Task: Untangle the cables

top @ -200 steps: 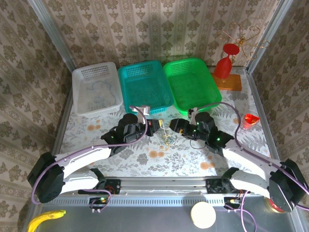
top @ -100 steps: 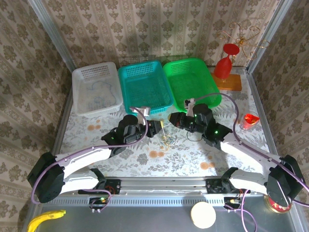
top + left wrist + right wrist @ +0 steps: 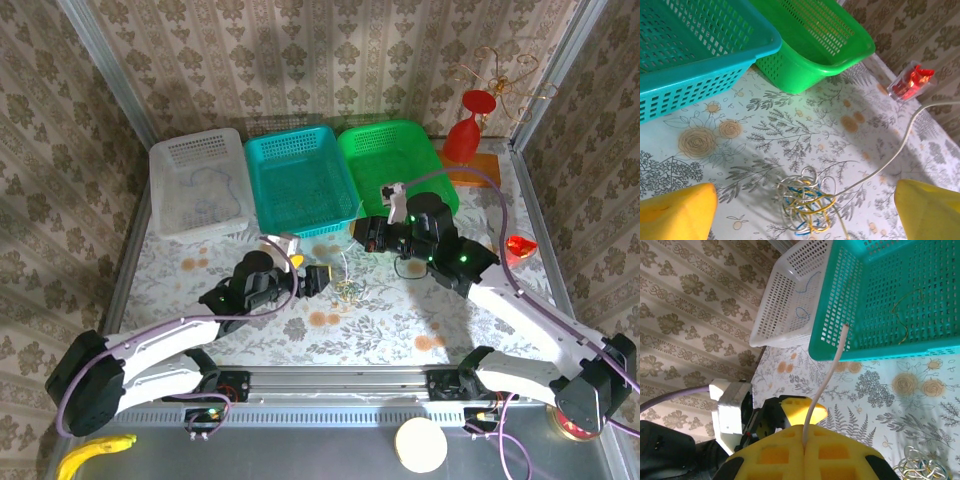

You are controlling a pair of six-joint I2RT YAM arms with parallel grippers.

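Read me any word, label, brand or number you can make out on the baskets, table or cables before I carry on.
No readable text anywhere.
The white basket, teal basket and green basket: plain plastic, no labels.
The flowered tablecloth: pattern only.
The cream cable shut in the right pincer: no print.
The small red item and cream disc: too small to tell any marking.

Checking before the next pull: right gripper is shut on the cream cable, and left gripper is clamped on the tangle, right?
Not quite. The left gripper is open: the left wrist view shows its yellow fingers wide apart, the cable tangle lying untouched between them. The right gripper is shut on the cream cable, as you said.
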